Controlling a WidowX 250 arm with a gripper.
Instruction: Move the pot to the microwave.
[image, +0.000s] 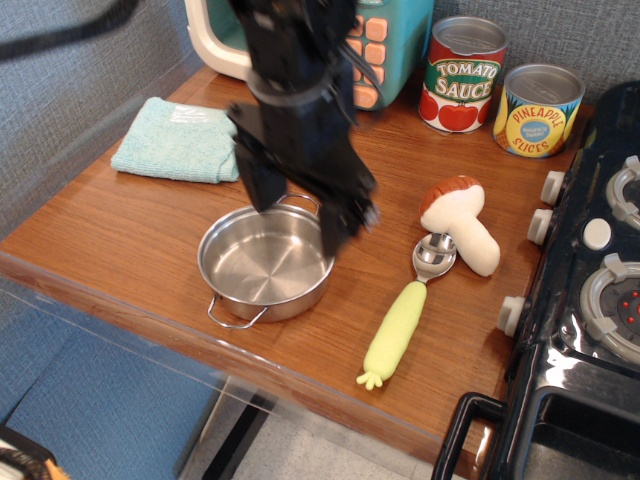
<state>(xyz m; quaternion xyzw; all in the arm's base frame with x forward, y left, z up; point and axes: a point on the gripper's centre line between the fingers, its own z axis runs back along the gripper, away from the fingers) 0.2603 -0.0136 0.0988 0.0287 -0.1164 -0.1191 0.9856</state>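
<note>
Pot (264, 262) sits near counter's (130, 220) front edge. Gripper (300, 208) fingers spread wide over pot's far rim, nothing held (blurred). Risk judged: thin rim pinched off-centre, pot tipped before microwave (395, 45) at back edge reached.

Pot (262, 268) sat centre-left of the frame, cloth (178, 142) upper left, microwave (385, 40) top centre behind it, cans (500, 90) upper right, spoon (405, 315) right of the pot.

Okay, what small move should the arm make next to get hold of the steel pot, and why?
Probably lower a little and close. The open black gripper hangs over the far rim of the shiny round steel pot, one of its fingers outside the rim and the other over the bowl, nothing gripped yet.
</note>
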